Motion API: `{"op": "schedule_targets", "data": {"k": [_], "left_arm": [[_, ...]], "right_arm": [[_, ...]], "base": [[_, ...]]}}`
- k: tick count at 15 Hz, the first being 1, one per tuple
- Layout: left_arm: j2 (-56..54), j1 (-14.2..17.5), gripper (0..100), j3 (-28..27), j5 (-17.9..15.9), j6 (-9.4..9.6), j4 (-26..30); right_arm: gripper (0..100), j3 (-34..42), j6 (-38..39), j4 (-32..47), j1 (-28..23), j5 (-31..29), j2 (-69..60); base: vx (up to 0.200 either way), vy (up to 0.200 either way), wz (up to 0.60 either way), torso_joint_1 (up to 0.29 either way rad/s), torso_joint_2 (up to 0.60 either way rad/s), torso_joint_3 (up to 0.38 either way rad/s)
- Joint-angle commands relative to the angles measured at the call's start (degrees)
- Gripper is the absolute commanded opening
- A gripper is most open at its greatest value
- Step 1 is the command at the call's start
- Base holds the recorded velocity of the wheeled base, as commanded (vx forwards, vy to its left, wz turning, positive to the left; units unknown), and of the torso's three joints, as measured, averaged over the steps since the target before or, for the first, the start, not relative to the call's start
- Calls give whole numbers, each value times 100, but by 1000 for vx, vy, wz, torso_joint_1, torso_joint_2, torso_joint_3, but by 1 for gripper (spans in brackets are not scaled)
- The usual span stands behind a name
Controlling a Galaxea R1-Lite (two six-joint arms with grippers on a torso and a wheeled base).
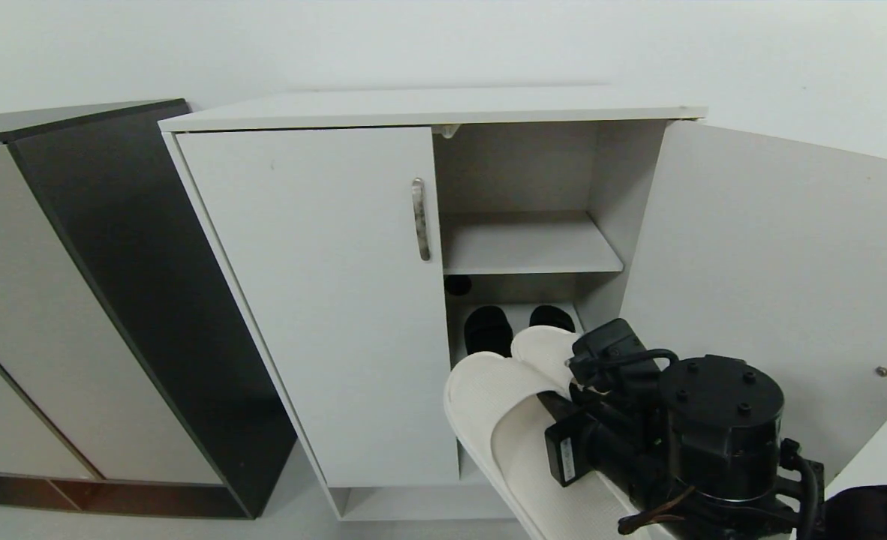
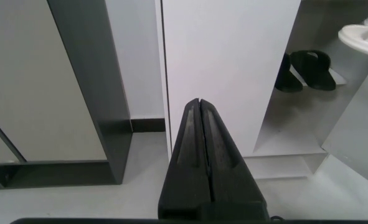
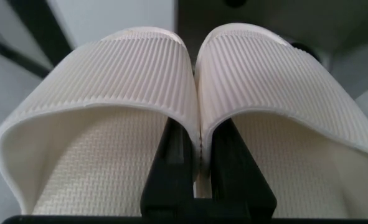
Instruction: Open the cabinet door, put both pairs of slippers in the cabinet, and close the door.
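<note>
Cabinet (image 1: 323,300) with black slippers (image 1: 488,330), right pincer (image 3: 199,149) clamping white slippers (image 3: 127,81), left pincer (image 2: 199,109) together

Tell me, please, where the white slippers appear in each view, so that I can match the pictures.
Head view: the white slippers are low in the middle, before the open compartment.
Left wrist view: a small part of them shows at the picture's edge, beyond the black slippers.
Right wrist view: both straps are close up, over the right gripper.
Shared landmark: the black slippers inside the cabinet, in the head and left wrist views.
</note>
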Motion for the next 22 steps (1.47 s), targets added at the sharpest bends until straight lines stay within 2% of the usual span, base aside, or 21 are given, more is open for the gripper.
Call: {"op": "schedule_targets", "data": {"k": [1, 4, 5, 6, 8, 13, 21, 22], "left_arm": [[-1, -1, 0, 0, -1, 4, -1], [-1, -1, 0, 0, -1, 4, -1], [-1, -1, 0, 0, -1, 4, -1], [-1, -1, 0, 0, -10, 4, -1], [-1, -1, 0, 0, -10, 4, -1], [-1, -1, 0, 0, -10, 13, -1], [-1, -1, 0, 0, -10, 13, -1], [-1, -1, 0, 0, -10, 13, -1]], "right_arm": [[0, -1042, 175, 983, -8, -1273, 357], [0, -2325, 1045, 3031, 124, -1388, 49], [0, -2325, 1045, 3031, 124, -1388, 49], [0, -3406, 1748, 4305, 124, -2020, 58], [0, -3740, 1766, 4463, 115, -2337, 181], [0, -4241, 1528, 4490, 45, -2354, 383], [0, -4250, 1546, 4542, -69, -2372, 612], [0, -4250, 1546, 4542, -78, -2372, 621]], "base": [[0, 0, 0, 0, 0, 0], [0, 0, 0, 0, 0, 0], [0, 0, 0, 0, 0, 0], [0, 0, 0, 0, 0, 0], [0, 0, 0, 0, 0, 0], [0, 0, 0, 0, 0, 0], [0, 0, 0, 0, 0, 0], [200, 0, 0, 2, 2, -2]]}}
